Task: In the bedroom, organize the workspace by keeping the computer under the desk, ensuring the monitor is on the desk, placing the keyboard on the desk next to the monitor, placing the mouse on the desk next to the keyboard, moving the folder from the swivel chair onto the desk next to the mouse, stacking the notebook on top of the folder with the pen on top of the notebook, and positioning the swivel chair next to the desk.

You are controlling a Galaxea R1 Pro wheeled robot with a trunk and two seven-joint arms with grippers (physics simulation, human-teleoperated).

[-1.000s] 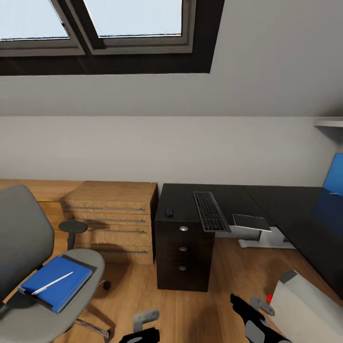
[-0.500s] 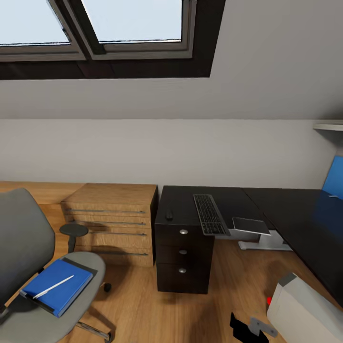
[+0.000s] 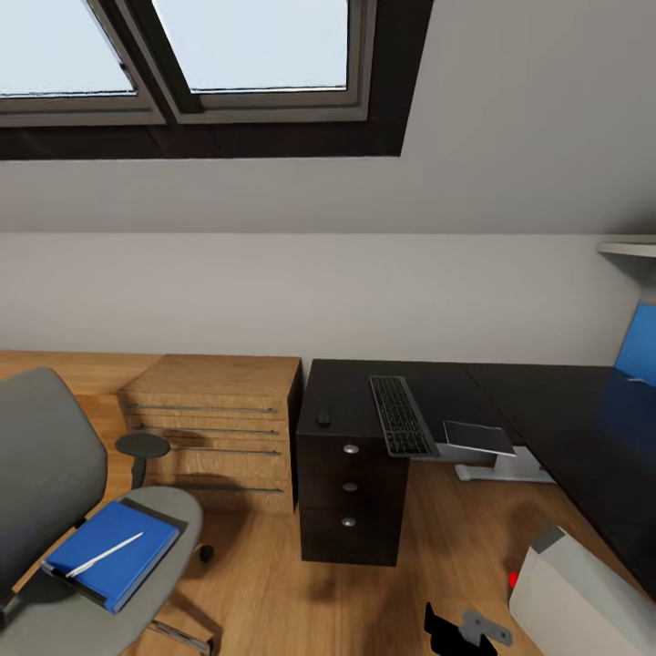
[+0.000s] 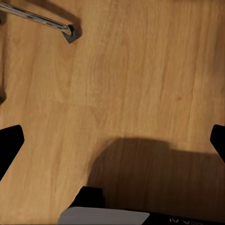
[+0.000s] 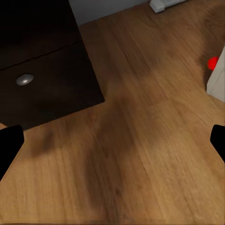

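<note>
Both claws spread wide over bare wood floor [image 4: 140,70], holding nothing: left claw [image 4: 112,140], right claw [image 5: 112,140]. Folder stack at 8 o'clock in the head view: blue folder [image 3: 114,553] on the swivel chair [image 3: 55,510] seat, white pen [image 3: 105,554] lying across it. Keyboard [image 3: 401,415] at 5 o'clock on the table [image 3: 547,401], overhanging the front edge; mouse [image 3: 323,418] near the left edge above the drawers. Best approached by turning toward the chair, squaring up, then lowering one claw flat onto the folder's near edge so the pen does not roll off.
</note>
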